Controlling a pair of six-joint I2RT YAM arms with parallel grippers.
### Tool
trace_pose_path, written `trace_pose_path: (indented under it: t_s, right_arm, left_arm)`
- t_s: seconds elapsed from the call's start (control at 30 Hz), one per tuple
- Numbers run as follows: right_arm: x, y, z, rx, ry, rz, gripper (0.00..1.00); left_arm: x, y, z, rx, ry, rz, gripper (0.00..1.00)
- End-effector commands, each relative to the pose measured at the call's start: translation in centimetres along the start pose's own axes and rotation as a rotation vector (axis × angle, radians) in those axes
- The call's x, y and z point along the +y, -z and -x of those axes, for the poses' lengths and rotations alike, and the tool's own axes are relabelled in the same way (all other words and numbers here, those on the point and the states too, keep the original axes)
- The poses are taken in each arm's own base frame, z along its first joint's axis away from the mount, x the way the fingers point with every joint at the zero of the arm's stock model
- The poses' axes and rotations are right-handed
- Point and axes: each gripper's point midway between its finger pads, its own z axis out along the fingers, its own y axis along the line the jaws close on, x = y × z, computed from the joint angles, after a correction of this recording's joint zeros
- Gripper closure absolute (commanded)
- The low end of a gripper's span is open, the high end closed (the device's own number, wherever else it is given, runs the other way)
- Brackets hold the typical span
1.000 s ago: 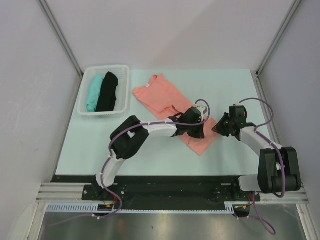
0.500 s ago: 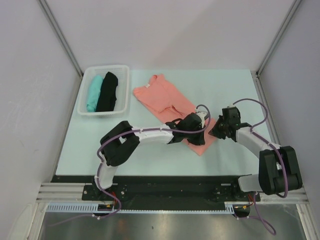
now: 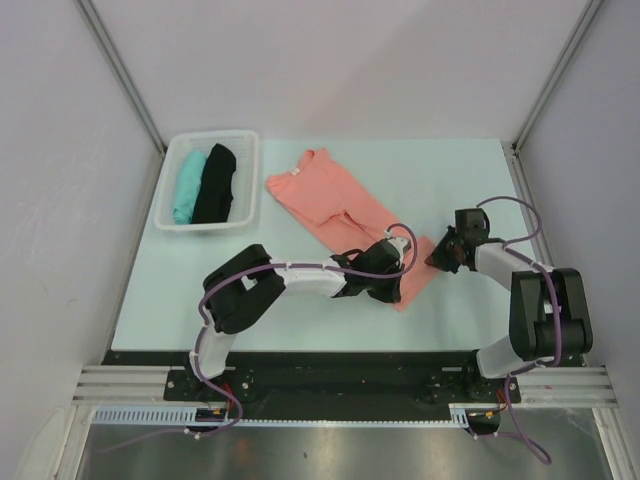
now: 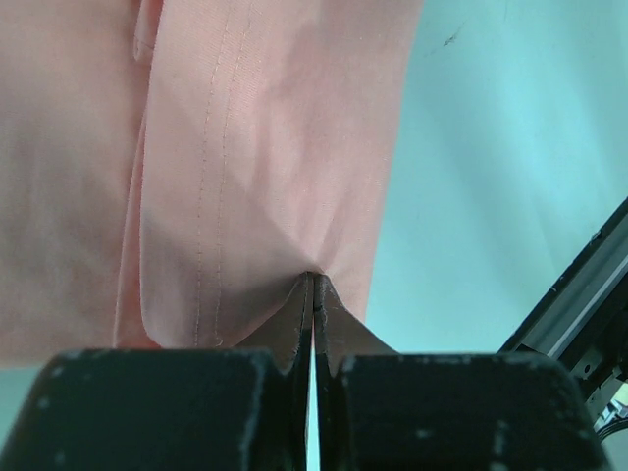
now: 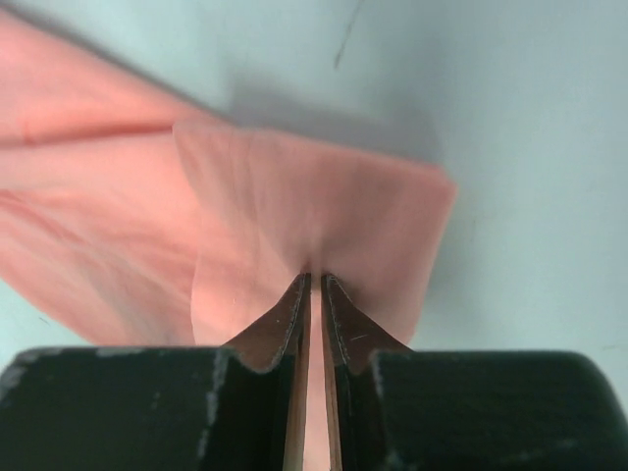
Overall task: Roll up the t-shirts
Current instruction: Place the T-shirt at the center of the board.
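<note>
Teal shirt [image 3: 186, 186] and black shirt [image 3: 213, 184] lie side by side in your basket [image 3: 205, 228] at far left. To their right, the pink shirt [image 3: 325, 195] stretches diagonally across the table. Your left gripper [image 4: 314, 291] is pinched tight on its near hem, and your right gripper [image 5: 312, 285], just beside, is clamped on its near-right corner

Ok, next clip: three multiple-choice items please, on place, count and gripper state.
1. The teal t-shirt and black t-shirt lie: A) in the basket; B) beside it; C) stacked on its rim.
2. T-shirts in view: A) two; B) three; C) four.
3. The left gripper and right gripper are: A) both open; B) both shut on the pink t-shirt; C) one open.
Key: 1 A, both sit inside its walls; 2 B, teal, black, pink; 3 B, each wrist view shows cloth pinched between closed fingers.
</note>
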Motion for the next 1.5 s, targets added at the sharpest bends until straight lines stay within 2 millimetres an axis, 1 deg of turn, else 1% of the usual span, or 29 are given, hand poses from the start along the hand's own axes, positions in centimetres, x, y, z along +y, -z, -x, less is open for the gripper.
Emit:
trace_pose_path:
  t_s: [0.0, 0.03, 0.1, 0.17, 0.2, 0.23, 0.3, 0.33, 0.4, 0.47, 0.57, 0.77, 0.8, 0.9, 1.03, 1.2, 1.27, 1.3, 1.33, 1.37, 1.43, 1.47]
  right_arm:
    - [1.0, -0.8, 2.8, -0.035, 0.009, 0.029, 0.87]
    - [0.9, -0.9, 3.3, -0.040, 0.002, 0.030, 0.87]
    - [0.7, -1.4, 3.7, -0.042, 0.001, 0.025, 0.87]
    - [0.7, -1.7, 4.4, -0.052, -0.004, 0.026, 0.87]
    - [0.4, -2.2, 4.3, -0.040, -0.007, 0.013, 0.87]
    - [0.5, -2.4, 4.5, -0.043, -0.004, 0.011, 0.87]
    - [-0.5, -2.8, 5.0, -0.041, -0.031, -0.005, 0.87]
    - [-0.6, -3.0, 5.3, -0.046, -0.037, -0.003, 0.87]
    - [-0.8, -3.2, 5.6, -0.046, -0.052, 0.000, 0.87]
    - [-0.6, -3.2, 6.1, -0.053, -0.053, 0.009, 0.87]
    - [-0.7, -3.2, 6.6, -0.069, -0.051, -0.006, 0.87]
    - [-2.7, -3.8, 6.6, -0.071, -0.044, -0.090, 0.87]
    - [-3.2, -3.9, 6.8, -0.082, -0.044, -0.110, 0.87]
    - [-3.8, -4.1, 7.1, -0.089, -0.044, -0.122, 0.87]
    - [-3.6, -4.1, 7.8, -0.103, -0.044, -0.115, 0.86]
    - [-3.1, -3.3, 9.1, -0.119, -0.059, -0.081, 0.84]
    - [-2.7, -3.0, 9.5, -0.122, -0.054, -0.075, 0.84]
    - [-2.5, -2.5, 9.8, -0.131, -0.051, -0.070, 0.84]
    - [-2.3, -2.2, 10.0, -0.140, -0.048, -0.068, 0.81]
    - [-2.4, -1.9, 10.1, -0.142, -0.051, -0.070, 0.80]
    - [-2.1, -0.7, 10.6, -0.162, -0.051, -0.063, 0.76]
    - [-2.4, -0.3, 10.8, -0.171, -0.057, -0.071, 0.75]
  left_arm:
    - [1.0, -0.2, -1.9, 0.037, -0.007, 0.043, 1.00]
    - [1.1, -0.2, -2.0, 0.040, -0.007, 0.044, 1.00]
    - [1.2, -0.2, -2.0, 0.041, -0.009, 0.046, 1.00]
    - [1.3, -0.2, -2.1, 0.042, -0.010, 0.049, 1.00]
    - [1.2, -0.1, -2.1, 0.041, -0.012, 0.045, 1.00]
    - [1.2, -0.1, -2.1, 0.040, -0.013, 0.046, 1.00]
    - [1.1, -0.1, -2.0, 0.039, -0.015, 0.043, 1.00]
    - [1.2, -0.1, -2.0, 0.039, -0.014, 0.045, 1.00]
    - [1.2, -0.1, -2.0, 0.040, -0.015, 0.042, 1.00]
    - [1.1, -0.1, -2.1, 0.045, -0.020, 0.040, 1.00]
    - [1.3, -0.1, -2.2, 0.046, -0.020, 0.046, 1.00]
    - [1.2, -0.1, -2.5, 0.051, -0.014, 0.039, 1.00]
    - [1.2, -0.1, -2.4, 0.050, -0.011, 0.038, 1.00]
    - [1.0, 0.0, -2.6, 0.052, -0.011, 0.038, 1.00]
    - [1.0, 0.0, -2.8, 0.055, -0.013, 0.039, 1.00]
    - [0.9, 0.2, -2.7, 0.051, -0.016, 0.040, 1.00]
    - [0.6, 0.5, -2.0, 0.036, -0.024, 0.035, 1.00]
    - [0.4, 0.7, -1.8, 0.029, -0.027, 0.034, 0.99]
    - [0.3, 0.9, -1.5, 0.026, -0.034, 0.034, 0.96]
    - [-0.3, 1.5, -0.5, 0.003, -0.043, 0.024, 0.89]
    - [-0.9, 2.3, 0.1, -0.009, -0.050, 0.017, 0.80]
    - [-1.6, 3.1, 0.9, -0.031, -0.057, 0.002, 0.75]
